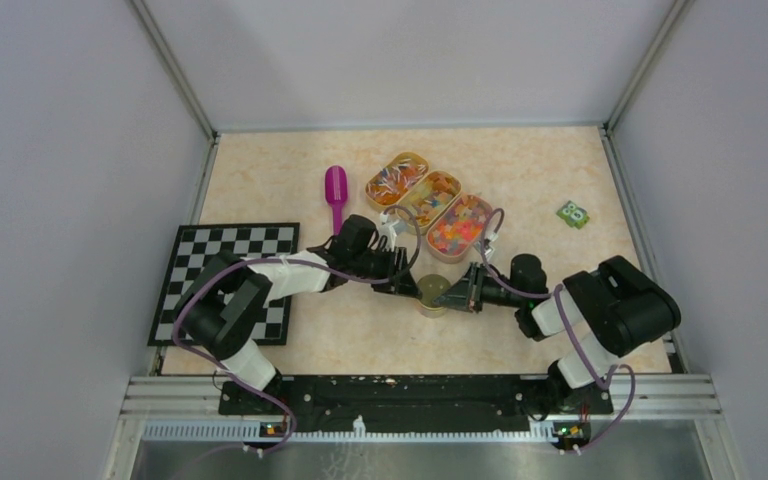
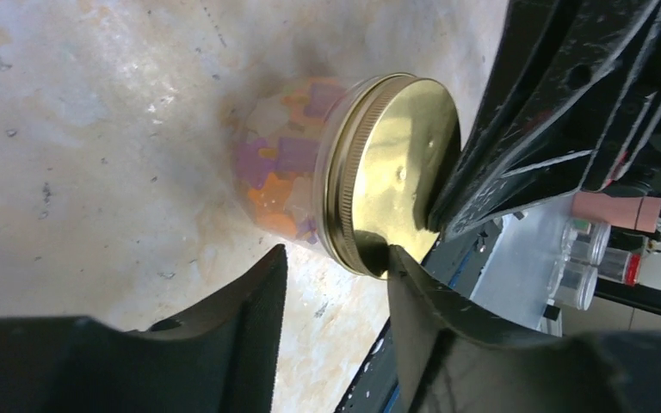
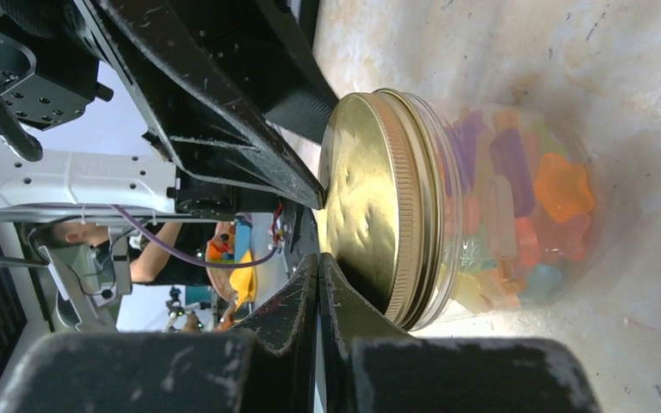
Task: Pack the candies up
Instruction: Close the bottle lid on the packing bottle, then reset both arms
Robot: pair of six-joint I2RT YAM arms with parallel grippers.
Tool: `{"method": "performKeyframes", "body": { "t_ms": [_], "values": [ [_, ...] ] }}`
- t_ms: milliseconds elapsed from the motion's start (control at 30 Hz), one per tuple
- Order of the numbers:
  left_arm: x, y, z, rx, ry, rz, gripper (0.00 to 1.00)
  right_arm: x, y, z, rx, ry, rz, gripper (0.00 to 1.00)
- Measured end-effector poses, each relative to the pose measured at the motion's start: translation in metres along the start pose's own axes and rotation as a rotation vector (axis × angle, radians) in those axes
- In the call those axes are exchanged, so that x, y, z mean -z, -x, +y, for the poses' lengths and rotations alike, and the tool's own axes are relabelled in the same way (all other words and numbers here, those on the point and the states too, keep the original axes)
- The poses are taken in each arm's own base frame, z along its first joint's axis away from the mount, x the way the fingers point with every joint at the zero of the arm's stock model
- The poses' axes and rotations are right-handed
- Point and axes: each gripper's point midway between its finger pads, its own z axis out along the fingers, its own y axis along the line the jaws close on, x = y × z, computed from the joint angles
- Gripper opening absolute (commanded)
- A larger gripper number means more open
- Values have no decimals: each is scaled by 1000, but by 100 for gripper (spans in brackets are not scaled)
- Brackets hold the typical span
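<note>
A glass jar with a gold screw lid stands on the table between both arms, and candies show through its glass. More candies fill three oval trays behind it. My left gripper is open beside the jar; one finger touches the lid's rim, and only bare table lies between the fingers. My right gripper is shut with nothing in it, its tips resting against the top of the lid. From above, the left gripper and right gripper flank the jar.
A purple scoop lies left of the trays. A checkerboard mat sits at the left under the left arm. A small green object lies at the far right. The trays stand close behind the jar.
</note>
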Motion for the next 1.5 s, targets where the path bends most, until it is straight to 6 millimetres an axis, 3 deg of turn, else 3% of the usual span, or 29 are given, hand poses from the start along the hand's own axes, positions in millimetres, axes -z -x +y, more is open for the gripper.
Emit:
{"method": "performKeyframes", "body": {
  "t_ms": [133,267,433,600,667,767,800,867,933,967,1200,1367,1500],
  "values": [
    [3,-1,3,0,37,4,63,4,5,7,7,-30,-21,7],
    [10,3,0,-8,75,16,64,5,29,37,102,-44,-63,15],
    [27,45,-30,-105,93,-56,65,15,66,79,268,-107,-149,16],
    [52,73,-56,-207,105,-159,65,27,81,75,331,-271,-171,19],
    [60,76,-59,-229,120,-183,68,33,83,72,352,-340,-167,31],
    [70,78,-61,-268,144,-208,82,45,82,68,381,-432,-166,61],
    [73,79,-62,-282,153,-217,91,50,83,68,388,-460,-170,66],
    [84,83,-65,-328,177,-248,97,61,87,72,414,-518,-182,70],
    [97,87,-71,-365,199,-286,99,74,95,83,451,-569,-207,73],
    [106,91,-75,-388,215,-313,99,82,100,91,473,-591,-226,82],
    [193,124,-138,-533,241,-619,99,130,116,147,583,-644,-384,85],
    [250,123,-168,-567,249,-804,99,157,116,158,594,-691,-478,86],
    [274,118,-175,-560,259,-877,99,173,112,170,599,-660,-561,87]
  ]
}}
